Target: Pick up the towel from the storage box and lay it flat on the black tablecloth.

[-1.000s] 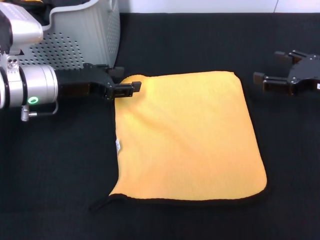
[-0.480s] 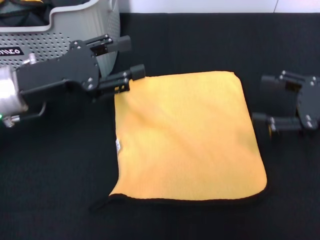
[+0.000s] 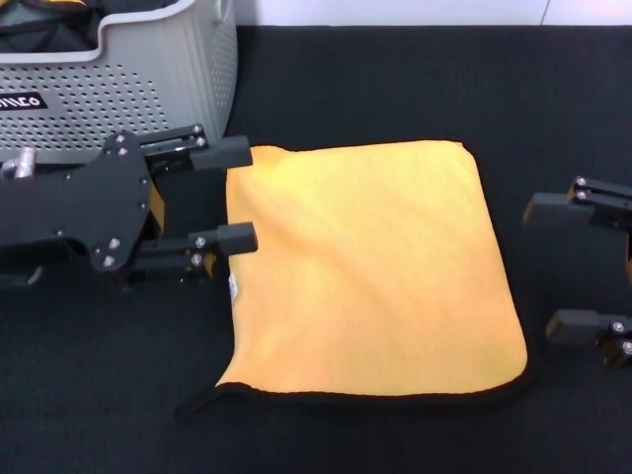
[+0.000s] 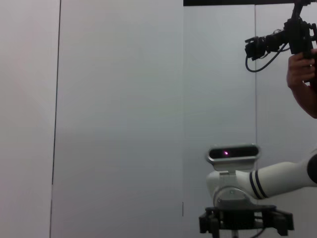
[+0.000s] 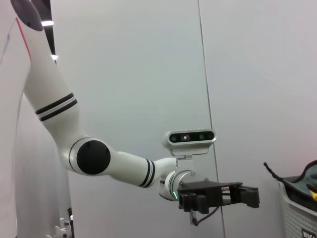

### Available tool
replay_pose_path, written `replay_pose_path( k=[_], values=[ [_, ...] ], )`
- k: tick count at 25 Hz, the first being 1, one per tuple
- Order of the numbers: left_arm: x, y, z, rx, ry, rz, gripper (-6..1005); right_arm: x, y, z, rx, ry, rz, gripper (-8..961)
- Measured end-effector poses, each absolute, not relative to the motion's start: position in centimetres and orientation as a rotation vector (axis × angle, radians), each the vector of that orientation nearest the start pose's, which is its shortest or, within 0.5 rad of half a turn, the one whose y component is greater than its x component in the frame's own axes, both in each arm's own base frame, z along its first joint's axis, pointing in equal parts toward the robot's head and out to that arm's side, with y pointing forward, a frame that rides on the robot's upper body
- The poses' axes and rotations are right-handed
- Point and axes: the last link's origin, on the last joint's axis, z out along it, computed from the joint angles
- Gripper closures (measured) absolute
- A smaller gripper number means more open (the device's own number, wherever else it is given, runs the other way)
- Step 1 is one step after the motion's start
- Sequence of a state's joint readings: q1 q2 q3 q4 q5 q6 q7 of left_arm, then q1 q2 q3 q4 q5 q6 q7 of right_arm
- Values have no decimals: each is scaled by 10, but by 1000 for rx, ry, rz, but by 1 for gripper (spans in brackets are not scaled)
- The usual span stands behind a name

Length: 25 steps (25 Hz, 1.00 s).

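Observation:
The towel (image 3: 370, 272) lies spread flat, orange-yellow face up, on the black tablecloth (image 3: 395, 89), its black hem showing along the near edge. A small white tag (image 3: 232, 286) sits on its left edge, and the near left corner (image 3: 197, 403) curls a little. My left gripper (image 3: 235, 196) hangs open at the towel's left edge, holding nothing. On the towel's right, my right gripper (image 3: 551, 267) is open and empty, clear of the cloth. The storage box (image 3: 168, 69) stands at the far left.
Inside the storage box lies a dark cloth (image 3: 39, 15). The box carries a black label (image 3: 20, 102). The left wrist view shows a wall, the right arm (image 4: 245, 223) and a person's hand with a camera (image 4: 297, 49). The right wrist view shows the left arm (image 5: 218, 196).
The left gripper has left the towel's far left corner, turned, and come nearer along the left edge. The right gripper has moved nearer and to the right. The towel has stayed put.

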<state>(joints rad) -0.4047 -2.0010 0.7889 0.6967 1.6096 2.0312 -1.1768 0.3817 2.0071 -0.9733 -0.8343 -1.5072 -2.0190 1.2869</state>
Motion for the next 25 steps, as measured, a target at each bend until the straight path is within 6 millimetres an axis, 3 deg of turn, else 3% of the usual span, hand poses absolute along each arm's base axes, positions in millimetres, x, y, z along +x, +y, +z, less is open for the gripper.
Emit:
replay_pose_path(
  k=[16, 25],
  values=[
    [-245, 262, 56, -2765, -106, -1270, 287, 208, 274, 37, -2945, 68, 1288, 64],
    [-246, 262, 56, -2728, -14, -1252, 287, 207, 278, 34, -2905, 64, 1316, 64]
  ],
)
